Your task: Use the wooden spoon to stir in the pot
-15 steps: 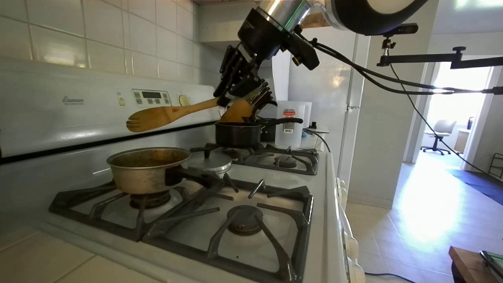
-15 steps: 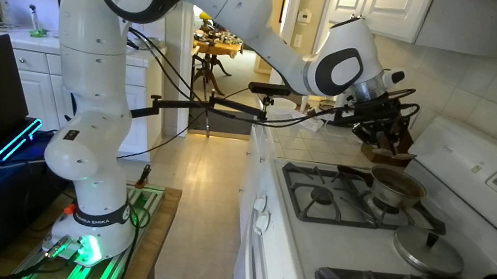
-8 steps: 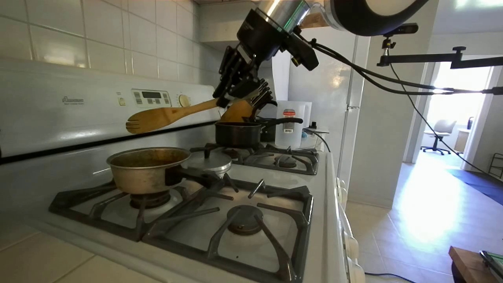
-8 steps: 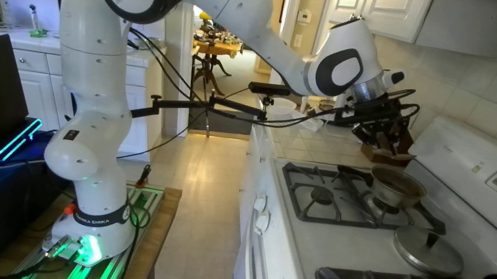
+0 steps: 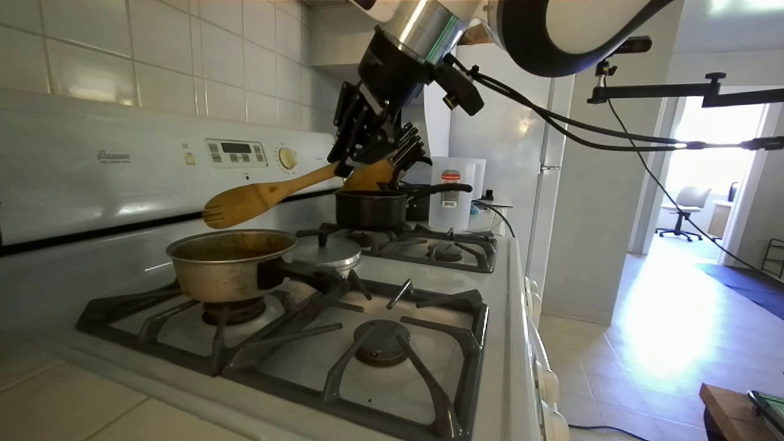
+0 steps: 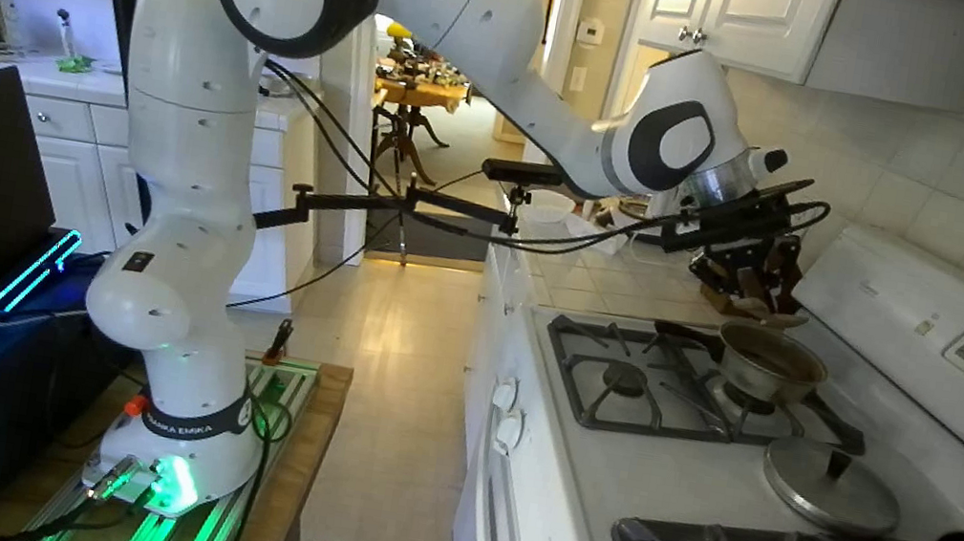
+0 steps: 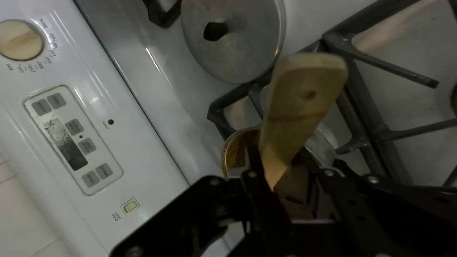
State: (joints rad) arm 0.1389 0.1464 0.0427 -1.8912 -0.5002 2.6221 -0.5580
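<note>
My gripper (image 5: 344, 164) is shut on the handle of the wooden spoon (image 5: 239, 205). In the wrist view the gripper (image 7: 280, 162) has the handle's end (image 7: 300, 89), with a small hole, sticking out towards the camera. The spoon slants down, its slotted head lowest. In an exterior view the head shows just above the rim of the pot (image 5: 223, 278); whether it is right over the opening I cannot tell. The pot also shows in an exterior view (image 6: 760, 378) and partly in the wrist view (image 7: 319, 144), where the spoon and fingers cover much of it. Brown contents show inside.
The pot stands on a rear burner, its dark handle (image 6: 689, 337) pointing to the stove front. A metal lid (image 5: 324, 254) lies beside it. A dark saucepan (image 5: 370, 211) stands farther along. A knife block (image 5: 367, 174) and the stove's control panel (image 5: 236, 150) are near the gripper.
My gripper has moved down and a little to the left in an exterior view. The spoon tilts more steeply, and its head has dropped closer to the pot's rim. The pot has not moved.
</note>
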